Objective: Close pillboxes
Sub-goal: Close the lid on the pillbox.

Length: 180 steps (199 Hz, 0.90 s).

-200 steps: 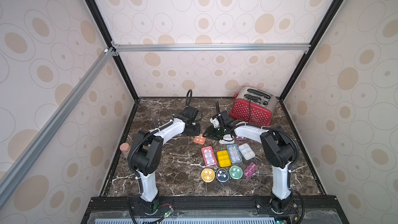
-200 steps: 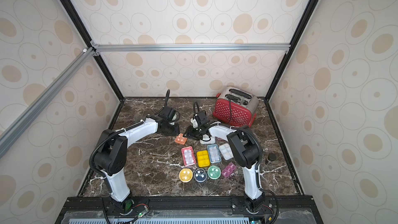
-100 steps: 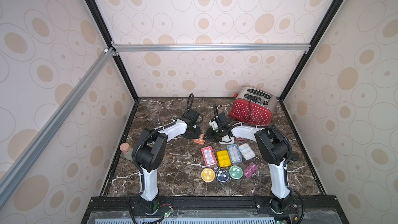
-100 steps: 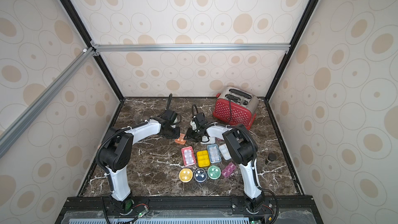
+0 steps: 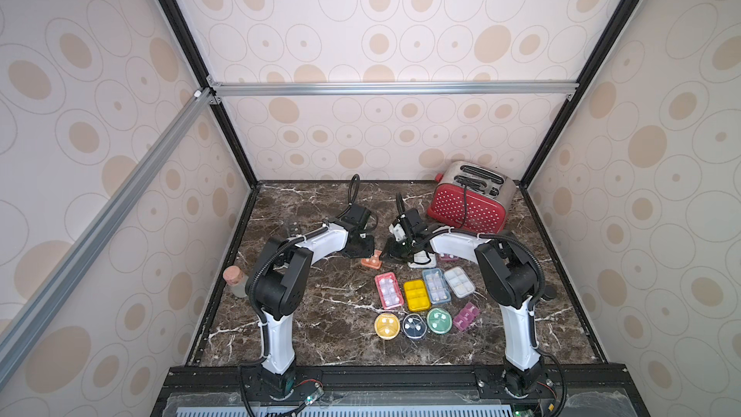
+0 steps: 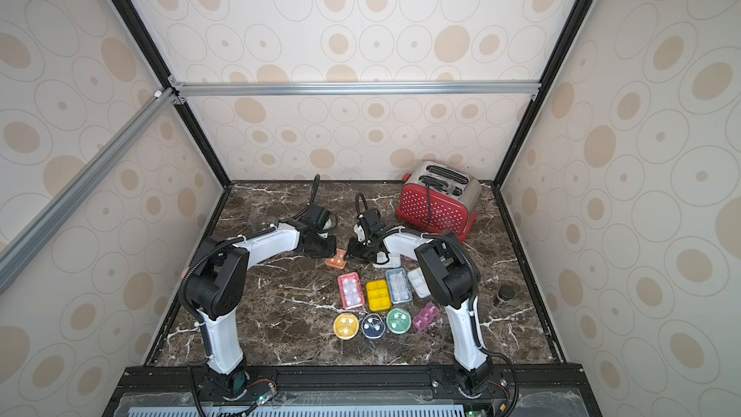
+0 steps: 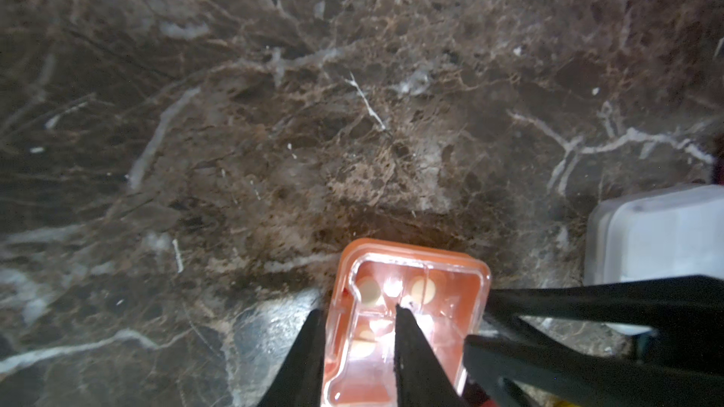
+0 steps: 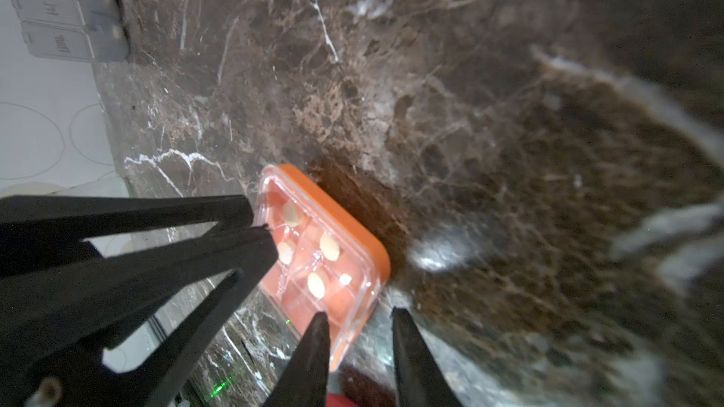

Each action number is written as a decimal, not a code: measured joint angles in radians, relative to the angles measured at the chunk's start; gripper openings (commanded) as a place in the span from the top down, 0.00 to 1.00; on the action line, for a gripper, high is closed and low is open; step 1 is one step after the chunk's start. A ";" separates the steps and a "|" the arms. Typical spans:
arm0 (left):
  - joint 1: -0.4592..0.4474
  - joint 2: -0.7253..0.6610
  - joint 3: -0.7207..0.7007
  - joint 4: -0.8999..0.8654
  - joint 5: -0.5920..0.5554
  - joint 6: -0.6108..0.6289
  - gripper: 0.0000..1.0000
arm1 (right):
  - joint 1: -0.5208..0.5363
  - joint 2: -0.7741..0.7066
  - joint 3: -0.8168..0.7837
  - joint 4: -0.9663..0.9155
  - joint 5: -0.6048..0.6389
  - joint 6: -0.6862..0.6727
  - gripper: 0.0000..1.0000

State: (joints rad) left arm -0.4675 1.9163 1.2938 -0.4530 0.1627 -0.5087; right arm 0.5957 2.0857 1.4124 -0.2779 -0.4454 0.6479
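Both arms are in on the little orange pillbox (image 5: pixel 371 261). It's sitting on the marble tabletop (image 5: pixel 320 314) mid-table, a bit farther back than the red pillbox (image 5: pixel 388 290) and yellow pillbox (image 5: pixel 416 294).

On the left wrist cam, the left gripper (image 7: pixel 358 309) has its jaws only a narrow way apart. One finger is down beside the box's edge and the other is over the clear lid. I can't tell if it's actually pinching.

The right gripper (image 8: pixel 358 313) is barely open too, one tip over the box's corner and the other over bare marble, holding nothing.

The lid looks to be lying on the box, with pale round pills (image 8: pixel 329 246) under it. A white pillbox (image 5: pixel 422 260) sits just beside it, under the right arm.
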 measured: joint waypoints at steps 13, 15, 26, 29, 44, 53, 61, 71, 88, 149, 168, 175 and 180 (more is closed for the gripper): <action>0.002 -0.024 -0.001 -0.025 -0.016 0.003 0.60 | 0.000 -0.018 0.016 -0.055 0.023 -0.049 0.62; 0.003 -0.029 -0.002 -0.029 -0.016 0.003 0.59 | 0.000 -0.022 0.019 -0.066 0.025 -0.061 0.62; 0.007 -0.068 -0.007 -0.043 -0.032 0.005 0.57 | 0.000 -0.035 0.050 -0.126 0.040 -0.120 0.56; 0.007 -0.080 -0.010 -0.045 -0.036 0.005 0.56 | 0.000 -0.037 0.061 -0.140 0.042 -0.140 0.55; 0.016 -0.162 -0.028 -0.056 -0.058 0.005 0.57 | 0.002 -0.038 0.143 -0.235 0.062 -0.261 0.42; 0.024 -0.217 -0.045 -0.058 -0.067 0.004 0.57 | 0.008 -0.038 0.195 -0.291 0.085 -0.337 0.30; 0.034 -0.269 -0.064 -0.056 -0.074 0.004 0.58 | 0.017 -0.037 0.245 -0.341 0.109 -0.421 0.18; 0.048 -0.326 -0.095 -0.051 -0.082 0.001 0.58 | 0.035 -0.032 0.301 -0.385 0.148 -0.521 0.13; 0.080 -0.420 -0.167 -0.047 -0.090 -0.008 0.58 | 0.075 0.000 0.400 -0.455 0.199 -0.665 0.06; 0.255 -0.621 -0.406 -0.034 -0.060 -0.059 0.58 | 0.159 0.204 0.593 -0.622 0.295 -0.986 0.00; 0.269 -0.653 -0.423 -0.033 -0.056 -0.071 0.58 | 0.171 0.267 0.644 -0.661 0.322 -1.032 0.00; 0.271 -0.658 -0.423 -0.030 -0.055 -0.072 0.58 | 0.176 0.288 0.665 -0.675 0.329 -1.043 0.00; 0.272 -0.660 -0.423 -0.026 -0.054 -0.072 0.58 | 0.179 0.301 0.678 -0.679 0.338 -1.048 0.00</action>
State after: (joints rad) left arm -0.1959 1.2560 0.8703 -0.4793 0.1089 -0.5808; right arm 0.7742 2.3867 2.0899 -0.9573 -0.1078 -0.4004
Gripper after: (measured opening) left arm 0.423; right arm 0.996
